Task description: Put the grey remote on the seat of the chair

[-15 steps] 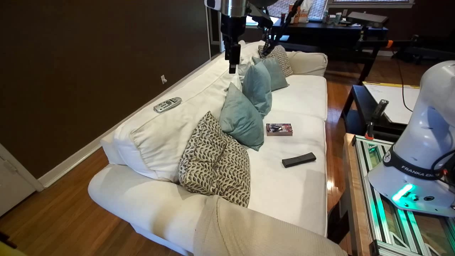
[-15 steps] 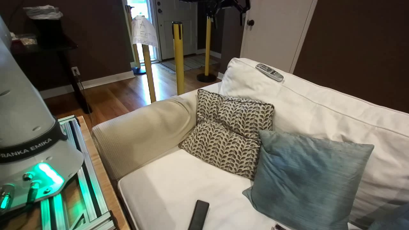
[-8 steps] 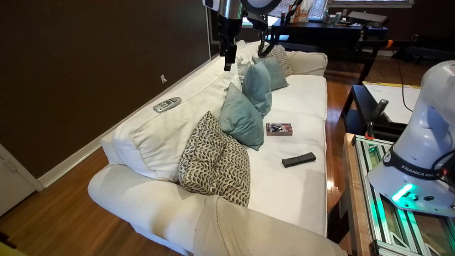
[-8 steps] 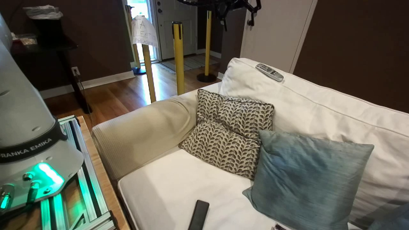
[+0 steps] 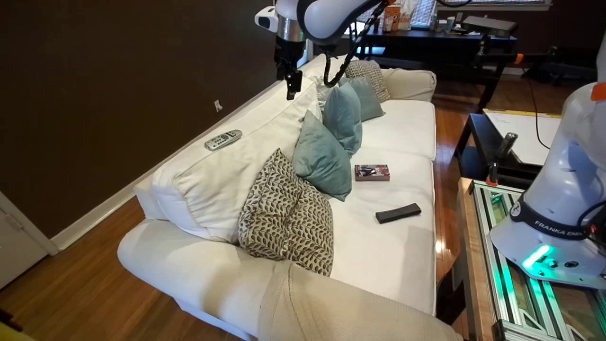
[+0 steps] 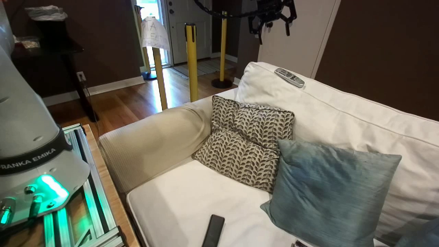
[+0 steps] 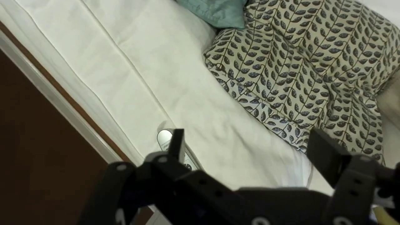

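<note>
The grey remote (image 5: 223, 140) lies on top of the white sofa backrest in both exterior views (image 6: 289, 78). In the wrist view part of the remote (image 7: 164, 139) shows behind the left finger, which hides its middle; the gripper body covers the lower end. The seat of the chair (image 5: 378, 255) is the broad white cushion in front, also in an exterior view (image 6: 185, 195). My gripper (image 7: 245, 140) is open with nothing between its fingers. It hangs above the backrest, apart from the remote, in both exterior views (image 5: 289, 94) (image 6: 274, 38).
A patterned pillow (image 5: 286, 213) and teal pillows (image 5: 324, 156) lean on the backrest. A black remote (image 5: 398, 213) and a small book-like box (image 5: 372, 172) lie on the seat. A dark wall (image 5: 142, 71) stands behind the sofa. The sofa arm (image 6: 157, 147) is at the near end.
My gripper has moved towards the backrest end with the grey remote, leftward in an exterior view, rightward and lower in an exterior view. The remotes, box and pillows have not moved.
</note>
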Action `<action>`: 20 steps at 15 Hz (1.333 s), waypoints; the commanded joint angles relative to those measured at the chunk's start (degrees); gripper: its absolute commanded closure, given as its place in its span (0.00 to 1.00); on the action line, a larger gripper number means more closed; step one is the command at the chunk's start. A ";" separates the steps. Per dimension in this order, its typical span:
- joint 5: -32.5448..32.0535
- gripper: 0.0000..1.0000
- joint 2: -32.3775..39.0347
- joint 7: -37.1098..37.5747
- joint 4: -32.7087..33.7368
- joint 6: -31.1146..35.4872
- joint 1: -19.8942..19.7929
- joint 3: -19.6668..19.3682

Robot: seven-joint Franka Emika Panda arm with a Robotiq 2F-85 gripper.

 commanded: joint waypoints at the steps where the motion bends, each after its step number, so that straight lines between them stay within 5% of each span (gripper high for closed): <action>1: -3.33 0.00 5.63 0.65 5.49 0.98 0.11 0.05; 20: -9.76 0.00 24.31 -1.59 21.92 8.71 2.24 0.28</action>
